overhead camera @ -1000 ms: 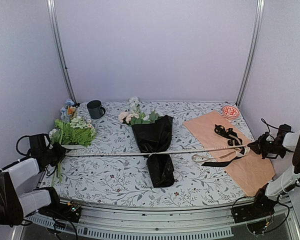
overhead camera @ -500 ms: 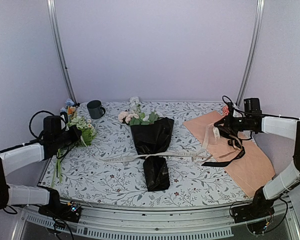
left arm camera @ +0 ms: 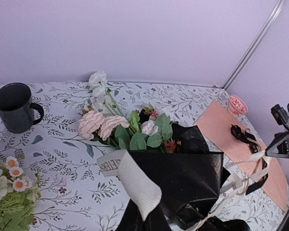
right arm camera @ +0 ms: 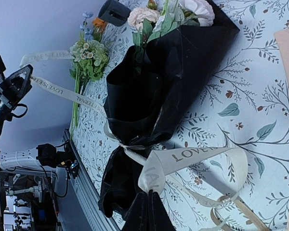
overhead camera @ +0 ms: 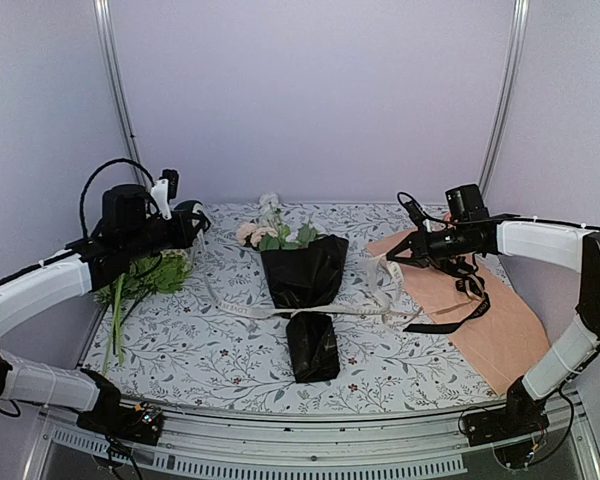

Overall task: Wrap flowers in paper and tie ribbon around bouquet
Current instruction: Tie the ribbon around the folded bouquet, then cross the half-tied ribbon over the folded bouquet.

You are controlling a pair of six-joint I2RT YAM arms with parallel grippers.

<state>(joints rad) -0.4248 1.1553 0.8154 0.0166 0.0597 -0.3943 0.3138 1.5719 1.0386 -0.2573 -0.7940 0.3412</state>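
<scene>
The bouquet lies mid-table: black paper (overhead camera: 305, 285) wrapped as a cone, pink and white flowers (overhead camera: 268, 232) sticking out of its far end. The cream ribbon (overhead camera: 250, 312) is knotted round the cone's waist and trails loosely to both sides. My left gripper (overhead camera: 192, 222) is raised at the far left and is shut on one ribbon end (left arm camera: 135, 185), the fingertips (left arm camera: 132, 219) pinching it above the table. My right gripper (overhead camera: 391, 256) hovers right of the cone, shut on the other end (right arm camera: 183, 156); its tips meet at the gripper (right arm camera: 150, 193).
A leftover mixed bunch (overhead camera: 145, 275) lies at the left edge under my left arm. A dark mug (left arm camera: 14, 107) stands at the far left. A peach sheet (overhead camera: 500, 335) with a black strap ribbon (overhead camera: 458, 290) covers the right side. A small red dish (left arm camera: 238, 102) sits at the back right.
Both arms have risen and swung inward from the table's outer edges. The ribbon, pulled taut in a straight line a second ago, now hangs slack in curves either side of the knot.
</scene>
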